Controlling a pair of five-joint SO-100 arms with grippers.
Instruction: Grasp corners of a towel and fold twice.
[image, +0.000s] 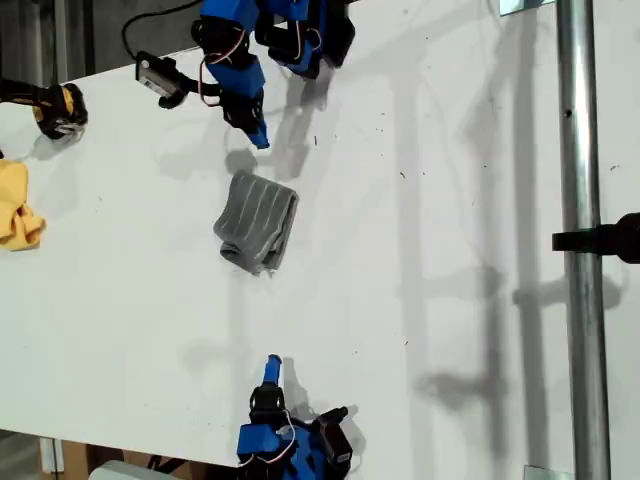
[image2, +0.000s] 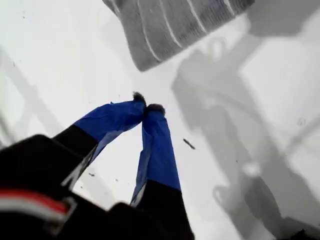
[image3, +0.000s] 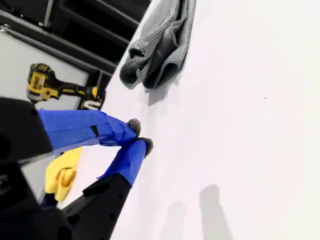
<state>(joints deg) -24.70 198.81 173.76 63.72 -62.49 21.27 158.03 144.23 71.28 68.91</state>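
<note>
Towel (image: 256, 222) is lying folded mid-bench (image: 450, 200), both my first tool (image2: 146, 108) and second tool (image3: 138, 134) hovering pressed together, empty, apart from it; I'm judging edges want squaring gently.

light: bright, even | shadows: soft, multiple on table (image: 480, 200) | wrist views: near tool parts blurred, no glare

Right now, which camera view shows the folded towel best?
The exterior view: the whole towel lies unobstructed on the table. The first wrist view crops it to one striped edge; the second wrist view shows it obliquely, mainly its rolled folds.
</note>
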